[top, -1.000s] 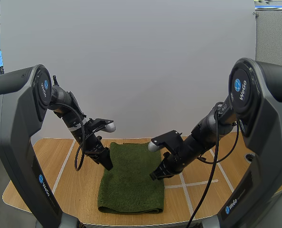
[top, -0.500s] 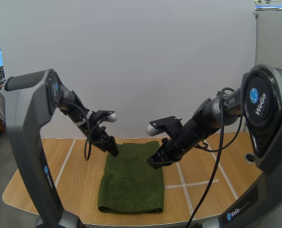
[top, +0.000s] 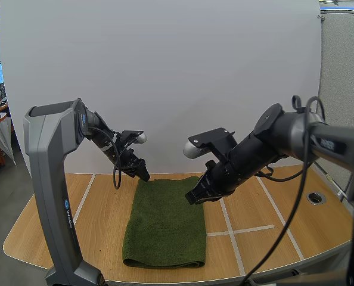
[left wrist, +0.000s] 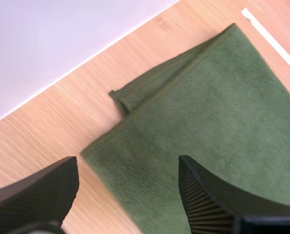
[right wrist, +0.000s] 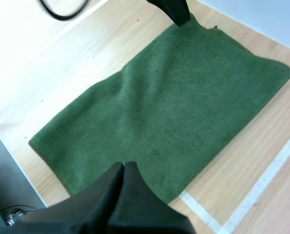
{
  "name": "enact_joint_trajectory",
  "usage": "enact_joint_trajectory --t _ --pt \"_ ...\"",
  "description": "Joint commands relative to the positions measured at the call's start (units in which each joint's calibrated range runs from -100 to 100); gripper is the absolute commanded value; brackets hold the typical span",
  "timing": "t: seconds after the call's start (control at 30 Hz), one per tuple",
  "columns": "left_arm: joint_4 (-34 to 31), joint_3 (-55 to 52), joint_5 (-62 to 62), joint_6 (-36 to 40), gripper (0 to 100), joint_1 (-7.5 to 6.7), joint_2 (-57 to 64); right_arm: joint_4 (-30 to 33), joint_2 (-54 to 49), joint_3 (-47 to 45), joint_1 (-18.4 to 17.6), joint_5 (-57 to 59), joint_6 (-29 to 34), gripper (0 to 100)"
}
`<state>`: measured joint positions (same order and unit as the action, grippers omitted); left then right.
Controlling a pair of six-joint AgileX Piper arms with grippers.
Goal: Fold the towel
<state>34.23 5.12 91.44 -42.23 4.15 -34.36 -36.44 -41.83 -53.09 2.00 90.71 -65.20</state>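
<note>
Left hand (top: 143,173): held open, its fingers (left wrist: 42,190) spread apart with nothing between them; poised over the far left corner of the towel (top: 164,229).
Right hand (top: 192,198): closed on nothing, its fingers pressed together into one dark wedge; held above the towel's right edge, toward the far end.
Towel: green, laid flat on the counter (top: 64,214) as a long rectangle running near to far; a second layer is seen at the far left corner.
Counter: wooden, marked with white lines.
</note>
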Motion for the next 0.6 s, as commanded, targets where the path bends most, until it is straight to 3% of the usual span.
enact_joint_trajectory --t 0.0,0.27,0.37,0.43,0.57 --pt "1.04 1.58 -0.21 0.37 95 0.00 -1.89 1.65 -1.98 0.22 -0.01 3.46 1.46 0" --pt "3.23 4.34 0.46 0.16 94 0.00 -5.87 1.60 -2.14 0.22 -0.01 8.66 2.42 0" --pt "3.95 4.34 1.04 -0.10 88 0.00 -6.41 1.60 -2.14 0.22 -0.01 8.66 2.51 0" --pt "4.64 4.34 2.87 -0.75 72 0.00 -6.41 1.60 -2.14 0.22 -0.01 8.66 2.51 0" --pt "5.18 4.34 4.46 -0.86 27 0.00 -6.41 1.60 -2.14 0.22 -0.01 8.66 2.51 0"
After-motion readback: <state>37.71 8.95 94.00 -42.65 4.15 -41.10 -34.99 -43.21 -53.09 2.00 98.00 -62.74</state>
